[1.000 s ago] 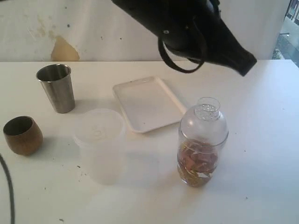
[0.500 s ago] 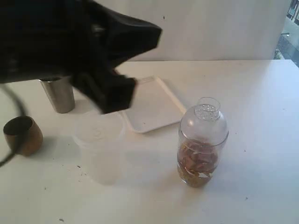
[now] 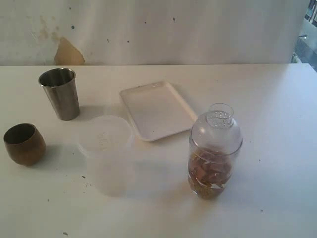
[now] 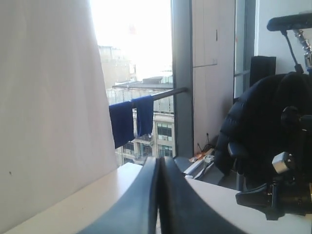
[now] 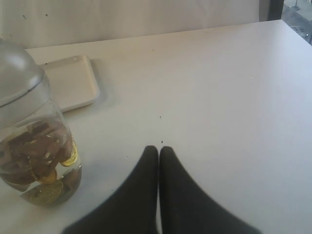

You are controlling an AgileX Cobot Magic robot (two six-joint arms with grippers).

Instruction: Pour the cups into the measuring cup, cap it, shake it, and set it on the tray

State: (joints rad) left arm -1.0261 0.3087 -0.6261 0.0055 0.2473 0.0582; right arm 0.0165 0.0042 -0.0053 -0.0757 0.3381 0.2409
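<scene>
Left gripper [image 4: 159,165] is pinched together on nothing and points at a window, seemingly well apart from the wooden cup [image 3: 24,144] and steel tumbler [image 3: 60,93]. Right gripper [image 5: 159,151], fingers pressed together and empty, hangs low over the table [image 5: 234,87]. The capped measuring cup [image 5: 34,141] stands near its tips, with the tray [image 5: 73,83] beyond.

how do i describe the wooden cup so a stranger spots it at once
On the white table, go to the left edge of the exterior view. Nearer the camera than the steel tumbler and left of the frosted container stands the wooden cup. It alone is brown, squat and egg-shaped.
</scene>
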